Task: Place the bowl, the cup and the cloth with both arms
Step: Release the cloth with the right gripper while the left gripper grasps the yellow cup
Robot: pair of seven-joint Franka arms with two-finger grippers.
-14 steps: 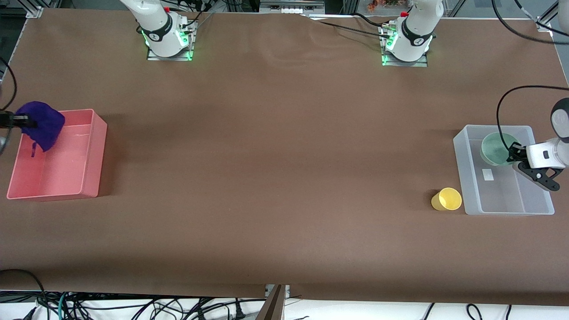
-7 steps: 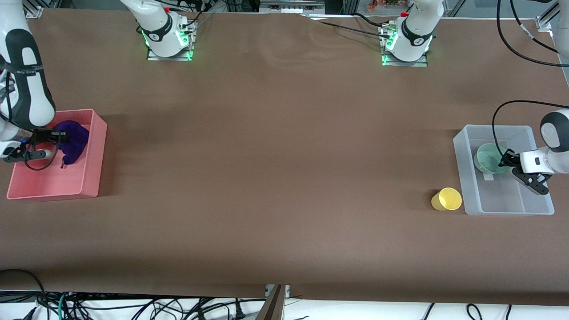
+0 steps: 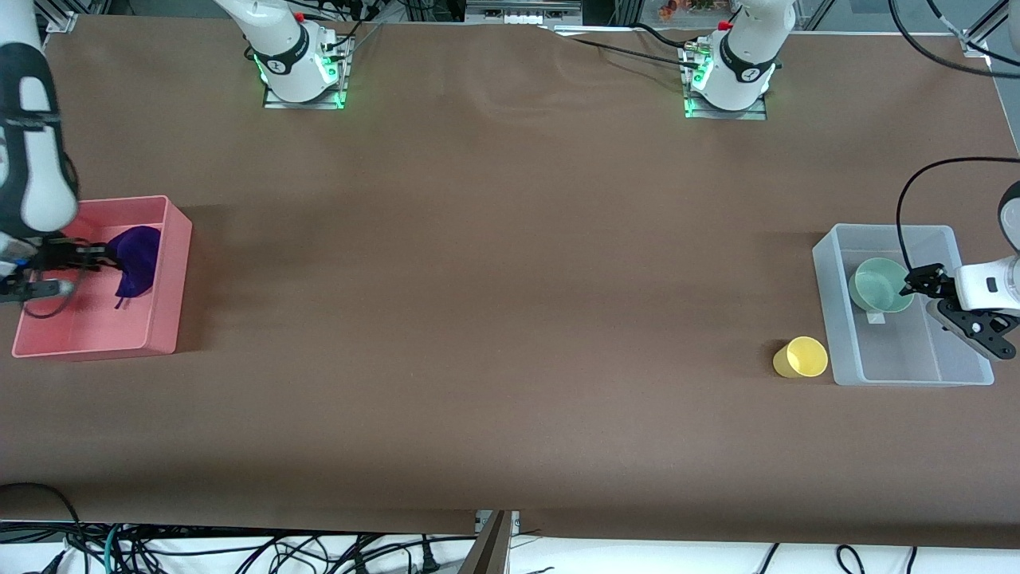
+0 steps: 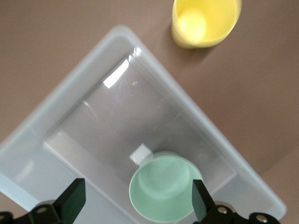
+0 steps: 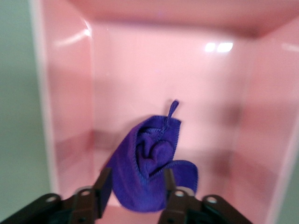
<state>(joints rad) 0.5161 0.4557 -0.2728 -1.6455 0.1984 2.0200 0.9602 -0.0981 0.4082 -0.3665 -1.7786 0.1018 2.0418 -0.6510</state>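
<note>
Left gripper: I have it over the clear bin, fingers spread wide and gripping nothing; in the left wrist view the two finger pads stand either side of the bowl with open space around it.
Bowl: sits upright on the bin floor directly under my left hand, beside a small white label; it looks released.
Cup: on the brown table just outside the bin wall, out ahead of the left hand and apart from it; in the wrist view I see straight into its mouth. Nothing holds it.
Right gripper: over the pink bin, fingers parted with the cloth lying between them; whether they press it or have just let go, I cannot tell.
Cloth: a bunched purple heap in the pink bin, right at the fingertips, its thin corner pointing away from the hand.
Progress: by my reading the bowl is placed and the cloth is down or nearly so; the cup is what remains, presumably bound for the clear bin.
Hard to make out: the right arm partly runs off the edge of the front view and its gripper is blurred there; the left arm's upper links are also cut off; the cloth hides the pink bin floor beneath it.
</note>
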